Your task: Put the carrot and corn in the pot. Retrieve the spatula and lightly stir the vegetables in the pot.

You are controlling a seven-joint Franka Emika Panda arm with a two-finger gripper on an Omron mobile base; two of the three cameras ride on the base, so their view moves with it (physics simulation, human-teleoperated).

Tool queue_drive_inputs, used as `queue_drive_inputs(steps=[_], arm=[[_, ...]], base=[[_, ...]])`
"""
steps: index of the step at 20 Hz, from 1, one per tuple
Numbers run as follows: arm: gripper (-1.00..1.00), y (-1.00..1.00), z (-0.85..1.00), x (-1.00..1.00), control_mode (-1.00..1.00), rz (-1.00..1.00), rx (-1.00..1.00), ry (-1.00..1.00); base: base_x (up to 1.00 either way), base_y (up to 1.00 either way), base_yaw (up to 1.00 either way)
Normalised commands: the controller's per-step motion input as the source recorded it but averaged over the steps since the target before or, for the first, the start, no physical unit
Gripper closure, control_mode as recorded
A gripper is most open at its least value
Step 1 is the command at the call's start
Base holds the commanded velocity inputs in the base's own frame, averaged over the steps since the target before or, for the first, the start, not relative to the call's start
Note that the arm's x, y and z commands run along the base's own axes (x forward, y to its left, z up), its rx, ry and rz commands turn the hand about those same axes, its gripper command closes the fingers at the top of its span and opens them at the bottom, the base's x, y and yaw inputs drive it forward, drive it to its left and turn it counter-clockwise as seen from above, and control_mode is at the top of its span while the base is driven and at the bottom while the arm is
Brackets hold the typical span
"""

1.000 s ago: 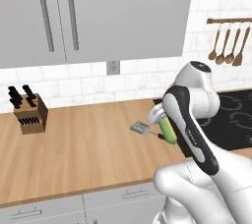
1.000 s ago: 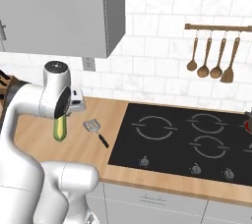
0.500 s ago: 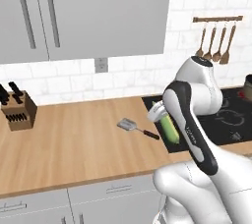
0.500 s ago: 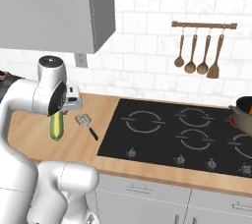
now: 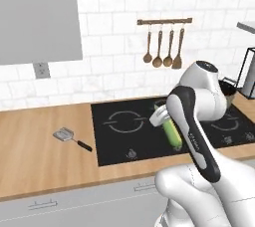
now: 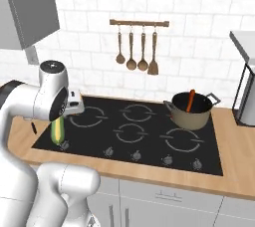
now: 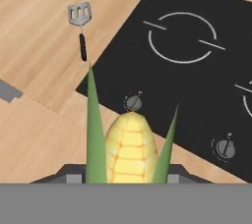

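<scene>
The carrot (image 6: 191, 100) already stands in the pot (image 6: 191, 113), leaning against its far rim with its upper end poking out, so the step in hand looks to be carrying the corn (image 6: 58, 131) across to join it. The gripper (image 5: 167, 121) is closed on the corn partway, its jaws pressed to the cob's sides, and holds it in the air above the near left part of the black stove (image 6: 149, 131). The cob hangs with its long axis close to vertical, tip pointing down at the stove; in the hand view the yellow end (image 7: 129, 149) faces away from the hand, with green husk leaves at either side.

The pot sits on the far right burner, well apart from the corn. The next move, as I judge it, calls for travelling right and farther in until the cob hangs over the pot's mouth, then letting go without knocking the carrot.

The spatula (image 5: 72, 138) lies flat on the wooden counter (image 5: 40, 156) left of the stove, untouched, blade to the far left and handle pointing near right.
</scene>
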Motion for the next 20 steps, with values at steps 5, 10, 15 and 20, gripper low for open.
queue_drive_inputs(steps=[5, 10, 15, 20], arm=[[1.0, 0.0, 0.0, 0.0, 1.0, 0.0, 0.0, 0.0], [1.0, 0.0, 0.0, 0.0, 1.0, 0.0, 0.0, 0.0], [1.0, 0.0, 0.0, 0.0, 1.0, 0.0, 0.0, 0.0], [1.0, -0.99, 0.09, 0.91, -1.0, -0.25, 0.06, 0.0]], base=[[0.28, -1.0, 0.0], [0.63, -1.0, 0.0], [0.98, -0.9, -0.07], [0.0, 0.0, 0.0]])
